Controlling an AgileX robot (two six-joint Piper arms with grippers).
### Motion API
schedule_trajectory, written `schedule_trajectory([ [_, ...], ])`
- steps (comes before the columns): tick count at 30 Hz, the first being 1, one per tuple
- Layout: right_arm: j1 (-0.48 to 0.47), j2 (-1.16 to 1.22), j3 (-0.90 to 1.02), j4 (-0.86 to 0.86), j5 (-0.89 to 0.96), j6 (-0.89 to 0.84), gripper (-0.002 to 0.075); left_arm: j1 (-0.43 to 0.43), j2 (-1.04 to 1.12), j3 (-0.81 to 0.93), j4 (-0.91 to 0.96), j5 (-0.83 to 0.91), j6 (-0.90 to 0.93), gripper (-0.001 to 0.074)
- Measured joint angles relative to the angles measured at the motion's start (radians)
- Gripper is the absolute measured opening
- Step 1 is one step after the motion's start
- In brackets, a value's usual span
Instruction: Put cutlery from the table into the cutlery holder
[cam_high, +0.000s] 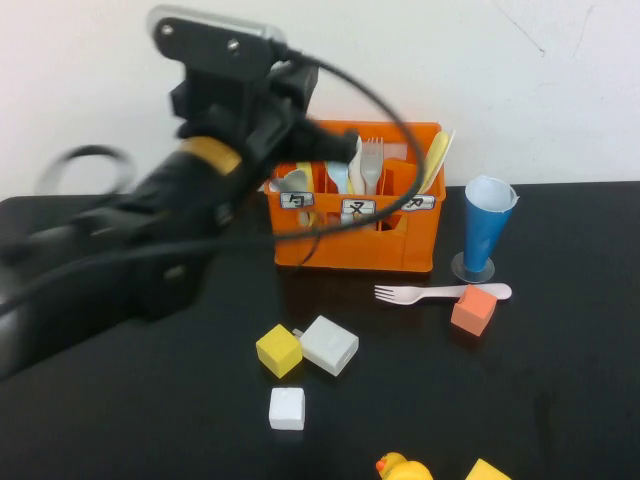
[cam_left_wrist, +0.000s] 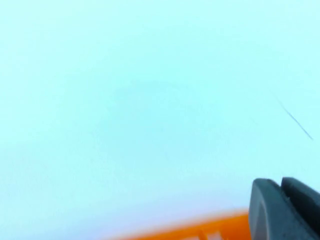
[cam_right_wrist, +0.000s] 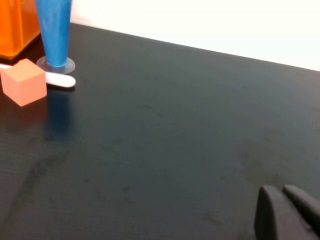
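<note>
**Above the crate, left gripper closed and empty**

Above the crate's (cam_high: 357, 240) left end hangs the left gripper (cam_left_wrist: 285, 210), raised off the table (cam_high: 150, 400); its fingers are pressed together with nothing between them, and only the crate's orange rim shows below it in the wrist view. The right gripper (cam_right_wrist: 287, 215) sits low over bare table well to the right of the cup (cam_high: 487, 228), fingers also together, holding nothing.

The crate stands at the back of the table, with forks and spoons upright in its compartments and a yellow knife (cam_high: 436, 160) leaning at its right end. Three white labels (cam_high: 358, 207) on its front carry black characters for spoon, fork and knife.

One whitish fork (cam_high: 440, 293) lies flat on the table in front of the crate, its handle touching the orange cube (cam_high: 473, 311) near the cup's base. Yellow and white cubes (cam_high: 303, 355) lie nearer.
</note>
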Motion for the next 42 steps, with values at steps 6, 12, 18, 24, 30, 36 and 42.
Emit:
schedule_trajectory([
  [6,0.000,0.000,0.000,0.000,0.000,0.000,-0.0003,0.000,-0.284,0.147,0.100,0.361,0.004,0.0001],
  [12,0.000,0.000,0.000,0.000,0.000,0.000,-0.0003,0.005,-0.512,0.253,0.114,0.527,0.004,0.0000],
  [18,0.000,0.000,0.000,0.000,0.000,0.000,-0.0003,0.075,-0.736,0.357,0.114,0.647,-0.017,0.0000],
  [24,0.000,0.000,0.000,0.000,0.000,0.000,-0.0003,0.163,-0.931,0.525,0.114,0.672,-0.102,0.0000],
  [30,0.000,0.000,0.000,0.000,0.000,0.000,-0.0003,0.237,-1.141,0.736,0.133,0.574,-0.119,0.0000],
  [36,0.000,0.000,0.000,0.000,0.000,0.000,-0.0003,0.388,-1.357,0.842,0.304,0.712,-0.381,0.0000],
  [42,0.000,0.000,0.000,0.000,0.000,0.000,-0.0003,0.552,-1.541,0.959,0.314,0.789,-0.405,0.0000],
])
